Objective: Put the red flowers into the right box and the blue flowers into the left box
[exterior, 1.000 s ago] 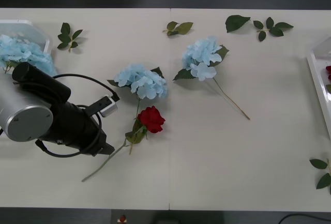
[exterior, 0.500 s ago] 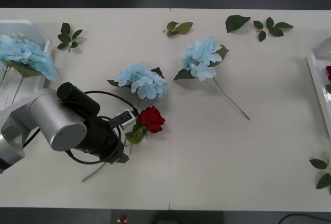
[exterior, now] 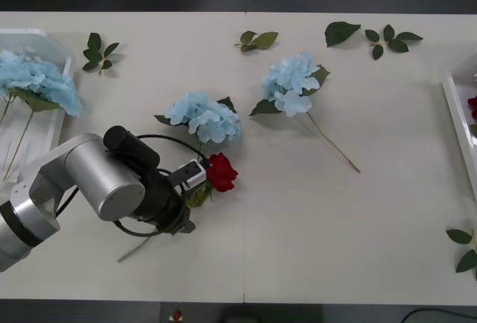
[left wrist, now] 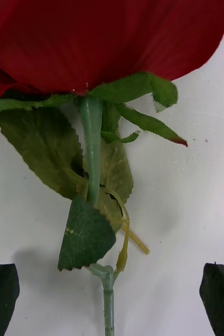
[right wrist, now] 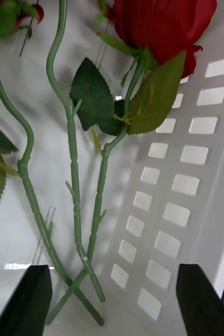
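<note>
A single red rose (exterior: 221, 171) is lying on the surface (exterior: 298, 218) a little left of centre, its bloom pointing toward the far right and its stem (exterior: 138, 248) running back toward the near left. The left gripper (left wrist: 112, 294) is hovering right over that stem just behind the bloom, its black fingers (left wrist: 0, 296) spread wide on either side of the stem and touching nothing. In the front view the left arm (exterior: 97, 185) is covering the middle of the stem, so only the bloom and the stem's tail end are showing.

Just beyond the rose, a blue flower (exterior: 203, 116) is lying with its stem running down toward the rose's leaves. A second blue flower (exterior: 292, 84) is lying farther right, well apart, its thin stem angling toward the near right. More blue flowers (exterior: 37, 80) are resting in the left box (exterior: 45, 39) at the far left edge.

The right box (exterior: 458, 114) is sitting at the right edge of the surface. The right gripper (right wrist: 112, 296) is hanging inside it with its fingers released and apart, above the stems of red roses (right wrist: 159, 26) lying against the slotted wall (right wrist: 190, 184).

Loose leaf sprigs (exterior: 99, 51) are lying scattered along the far edge and near the right corner.
</note>
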